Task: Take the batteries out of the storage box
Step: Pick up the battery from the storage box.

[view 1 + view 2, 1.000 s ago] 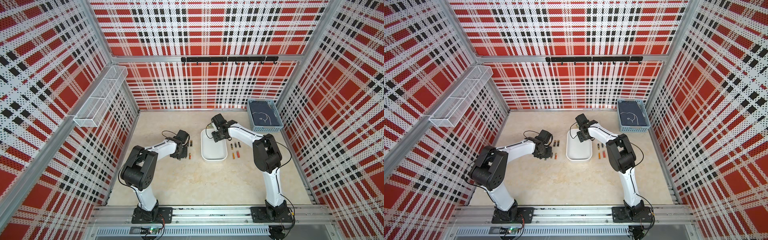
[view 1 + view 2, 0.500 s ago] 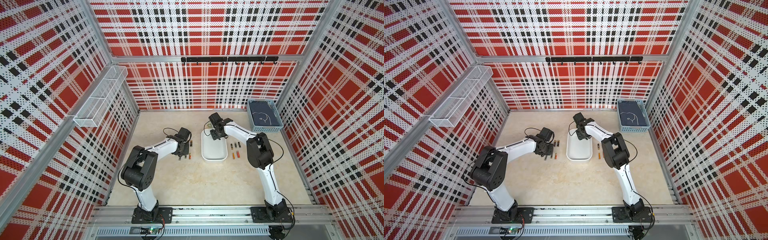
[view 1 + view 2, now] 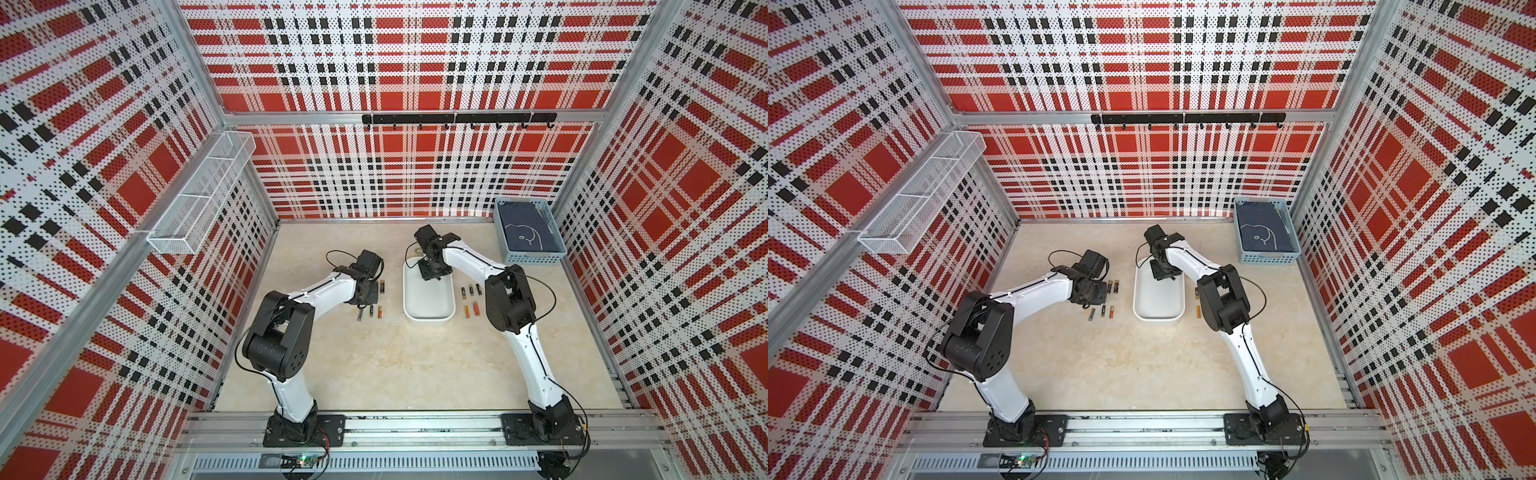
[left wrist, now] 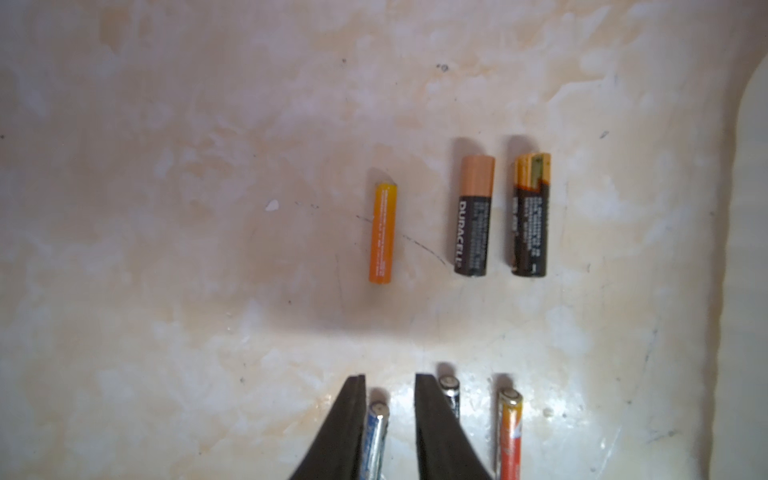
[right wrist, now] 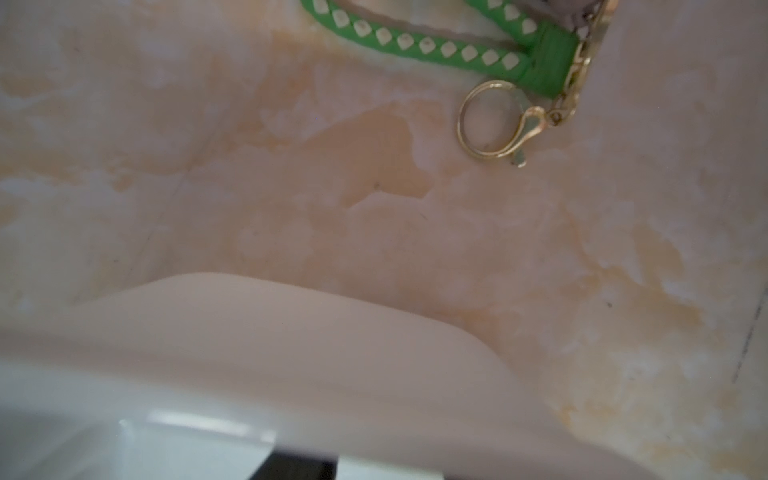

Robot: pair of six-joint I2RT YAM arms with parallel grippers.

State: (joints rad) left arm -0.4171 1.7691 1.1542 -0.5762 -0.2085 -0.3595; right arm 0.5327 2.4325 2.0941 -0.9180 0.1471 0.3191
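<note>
— Batteries [image 3: 380, 312] lie mostly out on the table [image 3: 395, 365], in clusters at 9 o'clock and 3 o'clock of the white storage tray [image 3: 429, 319]. What shows of the tray's floor is bare.

— Which step, then?

— Near the end, I'd judge. The right gripper [image 3: 434, 276] is down in the tray's 12 o'clock end and hides that corner. I cannot tell whether its jaws are spread or pinching a cell.

— And the left?

— The left gripper [image 4: 390, 380] hangs over the 9 o'clock cluster. Its jaws are narrowly parted and raised clear of a grey-and-blue cell [image 4: 376, 428] lying on the table, so it is not clamped. The next move calls for a further lift away from it.

— Any writing?

— DURACELL on the black-and-copper cell [image 4: 473, 216]. The print on its black-and-gold neighbour [image 4: 531, 216] and on the orange cell [image 4: 383, 235] is too small to read. A green keyring [image 5: 436, 41] lies beyond the tray at 12 o'clock and is best left alone.
</note>
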